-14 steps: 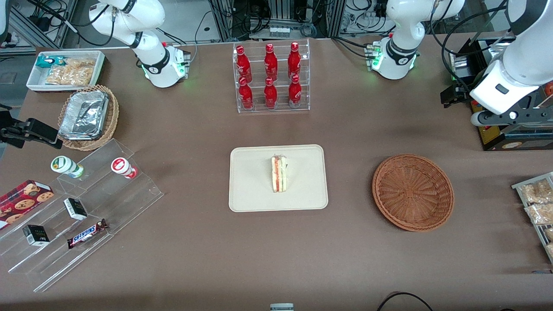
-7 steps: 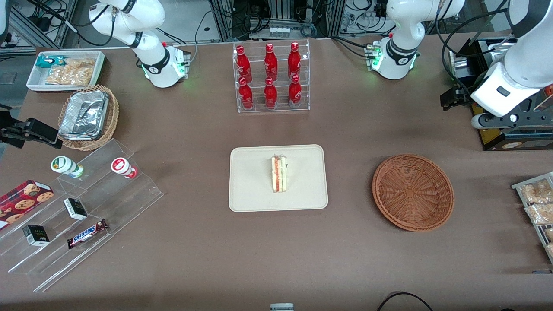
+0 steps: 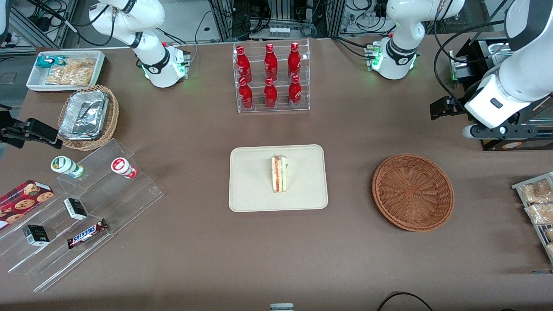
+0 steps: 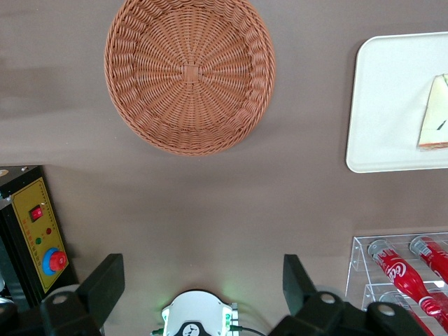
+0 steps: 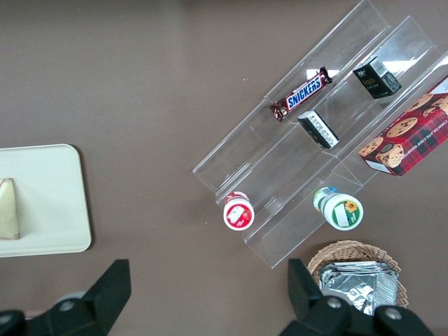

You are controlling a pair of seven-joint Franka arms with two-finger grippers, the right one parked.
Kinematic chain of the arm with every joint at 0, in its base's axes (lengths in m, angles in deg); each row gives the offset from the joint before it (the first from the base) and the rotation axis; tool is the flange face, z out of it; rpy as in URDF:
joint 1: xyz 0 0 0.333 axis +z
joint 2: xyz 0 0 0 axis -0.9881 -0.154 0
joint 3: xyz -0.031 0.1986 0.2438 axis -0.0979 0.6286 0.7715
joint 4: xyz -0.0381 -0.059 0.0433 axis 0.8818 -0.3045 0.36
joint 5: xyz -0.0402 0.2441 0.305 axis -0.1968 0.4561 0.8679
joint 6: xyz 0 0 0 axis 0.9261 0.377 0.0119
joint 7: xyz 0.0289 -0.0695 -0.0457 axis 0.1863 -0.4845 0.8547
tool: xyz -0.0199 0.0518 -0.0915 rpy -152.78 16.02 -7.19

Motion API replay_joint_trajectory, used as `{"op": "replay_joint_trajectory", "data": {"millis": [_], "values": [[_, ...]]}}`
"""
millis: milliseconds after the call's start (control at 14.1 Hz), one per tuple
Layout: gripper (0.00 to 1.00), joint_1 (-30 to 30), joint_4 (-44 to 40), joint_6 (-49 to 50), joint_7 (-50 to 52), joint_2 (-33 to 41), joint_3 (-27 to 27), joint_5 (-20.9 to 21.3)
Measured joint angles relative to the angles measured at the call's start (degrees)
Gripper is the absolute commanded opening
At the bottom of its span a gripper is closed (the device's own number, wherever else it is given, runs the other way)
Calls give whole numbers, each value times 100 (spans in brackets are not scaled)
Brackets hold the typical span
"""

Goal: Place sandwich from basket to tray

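Brown cloth covers the table (image 3: 389, 268), and the left arm's gripper (image 4: 203, 280) hangs above it, well apart from everything, with its two fingers (image 4: 105, 283) spread wide and nothing between them. Since the earlier frames the arm has drifted a little toward the table's middle and nearer the front camera; the sandwich, tray and basket have not moved. The reddish-brown wicker basket (image 3: 413, 192) sits on the cloth nearer the front camera than the gripper, holding nothing. The sandwich (image 3: 279, 173) lies on the cream tray (image 3: 250, 190), which is farther from the gripper than the basket, toward the parked arm's end. A clear rack of red bottles (image 3: 270, 77) stands farther from the front camera than the tray. Cables and metal framing fill the room past the table's edge.
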Motion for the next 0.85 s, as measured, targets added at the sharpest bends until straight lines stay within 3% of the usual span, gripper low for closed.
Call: {"op": "replay_joint_trajectory", "data": {"millis": [850], "values": [[100,3,-12,-6,-8,-55,6,60]]}}
